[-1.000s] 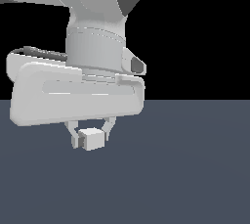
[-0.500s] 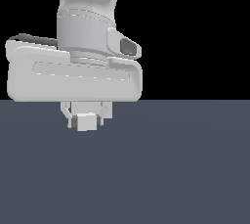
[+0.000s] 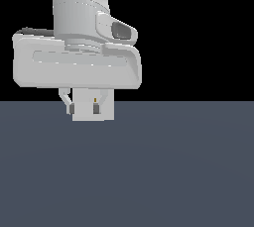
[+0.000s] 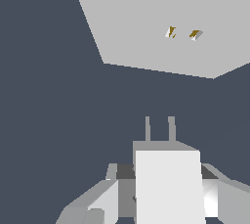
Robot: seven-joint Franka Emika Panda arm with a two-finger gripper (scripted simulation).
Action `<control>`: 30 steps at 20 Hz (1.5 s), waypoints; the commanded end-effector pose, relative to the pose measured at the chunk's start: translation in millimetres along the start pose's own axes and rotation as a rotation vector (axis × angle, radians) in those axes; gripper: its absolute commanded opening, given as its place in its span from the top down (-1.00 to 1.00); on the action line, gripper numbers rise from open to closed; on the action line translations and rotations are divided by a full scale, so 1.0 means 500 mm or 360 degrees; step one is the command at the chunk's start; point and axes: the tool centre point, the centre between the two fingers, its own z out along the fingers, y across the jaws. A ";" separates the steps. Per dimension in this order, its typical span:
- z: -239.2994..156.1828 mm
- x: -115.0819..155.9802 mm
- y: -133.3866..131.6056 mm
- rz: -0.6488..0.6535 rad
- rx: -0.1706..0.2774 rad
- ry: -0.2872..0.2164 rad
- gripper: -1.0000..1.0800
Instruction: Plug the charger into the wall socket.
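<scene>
My arm's big white housing [image 3: 77,65] fills the upper part of the exterior view, above a flat dark grey floor [image 3: 173,171]. Just under the housing stands the wall socket [image 3: 105,103], an upright white panel; in the wrist view it is a broad pale slab [image 4: 146,17] with two small orange-brown slot marks. My gripper [image 3: 83,108] hangs in front of that panel, and two dark fingertips show, one near its left edge and one nearer the middle. In the wrist view my fingers [image 4: 105,198] are closed in on the charger [image 4: 168,184], a small plain white block gripped on both flanks. Its two thin prongs stick out toward the socket, well apart from it, with bare floor between. I can read no brand, label or writing on anything.
</scene>
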 end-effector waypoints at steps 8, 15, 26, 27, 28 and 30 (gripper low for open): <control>-0.024 0.018 -0.002 0.0195 -0.0032 -0.0003 1.00; -0.029 0.022 -0.002 0.0235 -0.0039 -0.0005 1.00; -0.026 0.040 0.001 0.0234 -0.0039 -0.0005 1.00; -0.025 0.046 0.002 0.0234 -0.0039 -0.0005 1.00; -0.024 0.052 0.003 0.0234 -0.0039 -0.0005 1.00; -0.021 0.067 0.005 0.0234 -0.0039 -0.0005 1.00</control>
